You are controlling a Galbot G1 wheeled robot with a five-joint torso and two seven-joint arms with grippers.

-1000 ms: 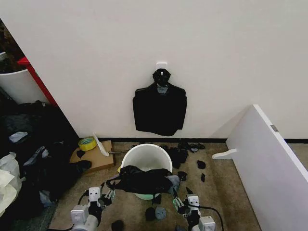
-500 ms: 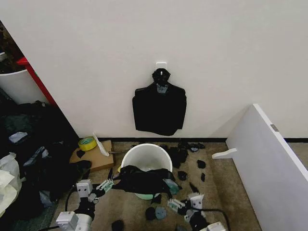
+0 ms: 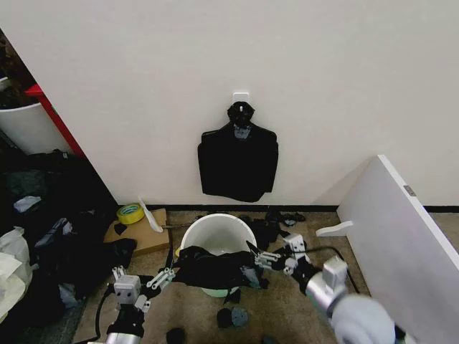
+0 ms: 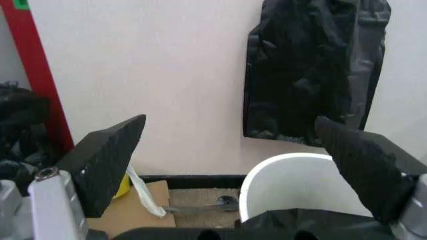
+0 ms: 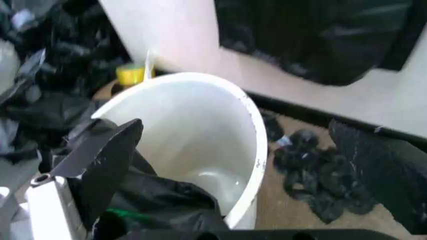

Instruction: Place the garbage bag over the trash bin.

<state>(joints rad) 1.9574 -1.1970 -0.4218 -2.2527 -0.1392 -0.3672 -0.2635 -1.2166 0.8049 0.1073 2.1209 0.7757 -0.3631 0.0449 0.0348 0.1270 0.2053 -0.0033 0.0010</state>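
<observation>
I have the garbage bag [image 3: 212, 268] draped in a bunched band over the near side of the trash bin [image 3: 217, 234], which stands on the floor below the bundle of black bags [image 3: 237, 166] hanging on the wall. The bin's mouth looks mostly uncovered, so as I judge it the step in hand is working the bag's edge out and over the rim.

My left end effector [image 3: 164, 276] sits at the bag's left end, fingers spread with nothing between them — the bag lies just beside its tips. My right end effector [image 3: 267, 258] is at the bag's right end by the bin's near right rim, also spread and empty; in its wrist view black plastic sits just beneath the fingers.

To do this well I would pinch a single layer of the opening on each side, not the whole wad, then lift it apart evenly so the light bin doesn't tip — and keep clear of the scraps [image 3: 267, 231] on the floor.
</observation>
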